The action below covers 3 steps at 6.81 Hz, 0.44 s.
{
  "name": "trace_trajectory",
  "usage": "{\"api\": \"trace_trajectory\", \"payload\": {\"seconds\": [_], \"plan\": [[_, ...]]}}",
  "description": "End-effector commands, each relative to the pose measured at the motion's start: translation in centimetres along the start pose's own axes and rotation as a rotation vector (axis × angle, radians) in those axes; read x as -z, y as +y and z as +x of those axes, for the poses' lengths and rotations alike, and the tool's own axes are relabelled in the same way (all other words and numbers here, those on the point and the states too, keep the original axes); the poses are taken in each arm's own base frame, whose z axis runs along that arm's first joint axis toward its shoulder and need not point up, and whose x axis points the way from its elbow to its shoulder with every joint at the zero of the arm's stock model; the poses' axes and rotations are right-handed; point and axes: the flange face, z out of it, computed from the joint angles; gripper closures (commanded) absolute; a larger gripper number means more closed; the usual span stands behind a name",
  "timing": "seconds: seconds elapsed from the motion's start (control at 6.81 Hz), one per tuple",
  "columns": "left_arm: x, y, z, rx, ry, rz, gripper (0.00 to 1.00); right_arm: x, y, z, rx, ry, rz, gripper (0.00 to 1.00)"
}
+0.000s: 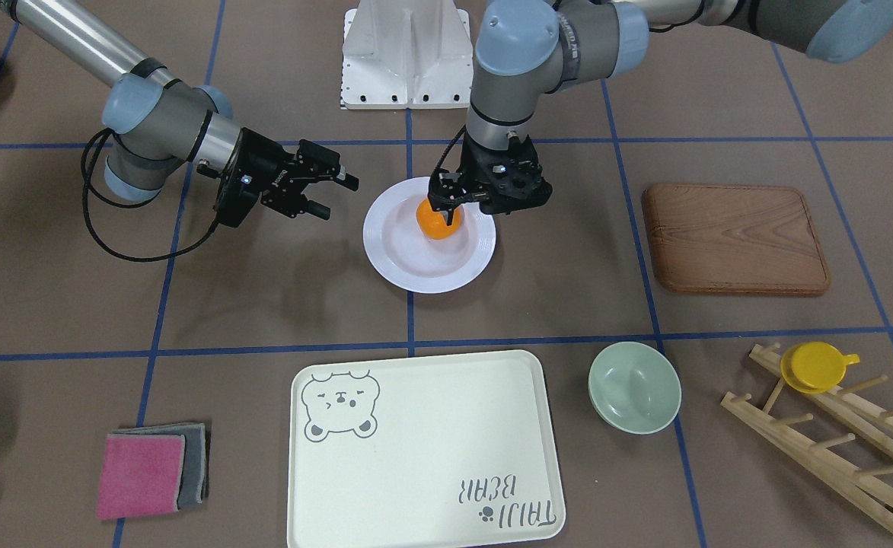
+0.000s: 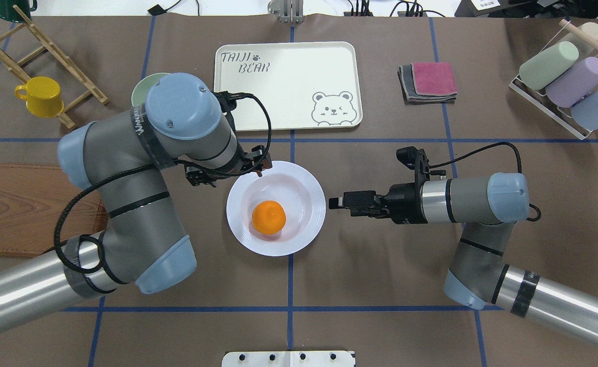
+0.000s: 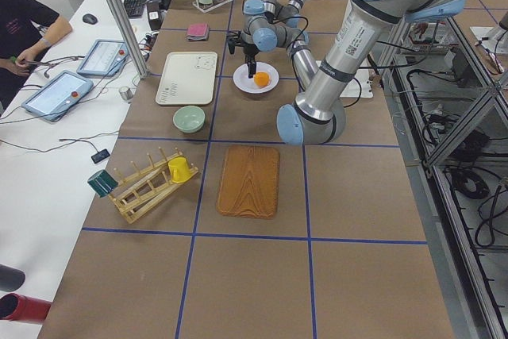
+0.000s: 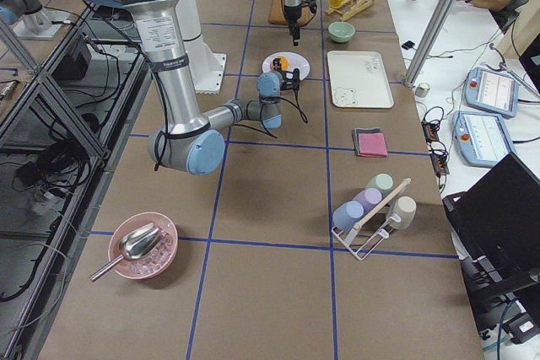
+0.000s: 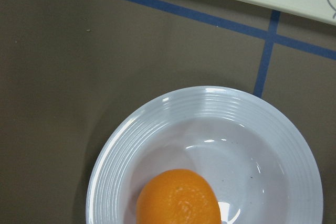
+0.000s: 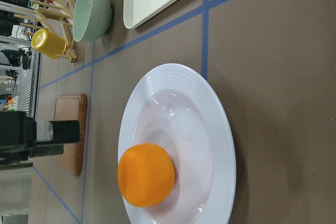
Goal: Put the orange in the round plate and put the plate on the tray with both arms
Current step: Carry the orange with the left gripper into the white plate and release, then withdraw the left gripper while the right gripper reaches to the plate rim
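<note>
Orange (image 2: 268, 217) sits in the round plate (image 2: 306, 178) on the desk (image 2: 380, 285), clear of the tray (image 2: 288, 81). Left gripper (image 1: 446, 204) hangs over the plate, jaws parted and empty. Right gripper (image 1: 342, 198) waits beside its rim, jaws wide. From overhead, the left arm (image 2: 176, 127) hides most of the green bowl (image 1: 635, 387).

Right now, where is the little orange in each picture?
Front-facing: orange just above centre.
Overhead: orange just below centre.
Exterior left: orange upper middle, far.
Exterior right: orange upper middle, far.
Left wrist: orange at bottom edge.
Right wrist: orange lower left.
Shared landmark: the round plate under it.
</note>
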Motion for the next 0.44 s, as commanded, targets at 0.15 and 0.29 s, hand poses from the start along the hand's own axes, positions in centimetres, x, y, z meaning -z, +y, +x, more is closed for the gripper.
{"api": "trace_trajectory", "payload": {"seconds": [0.15,0.29], "plan": [[2.6,-3.0,-5.7,-0.099,-0.005,0.029,0.01,-1.2,-0.2,1.0,0.031,0.010,0.055,0.10],[2.9,-3.4,-5.9,-0.092,0.001,0.021,0.01,-2.6,-0.3,1.2,0.046,0.020,0.054,0.17]]}}
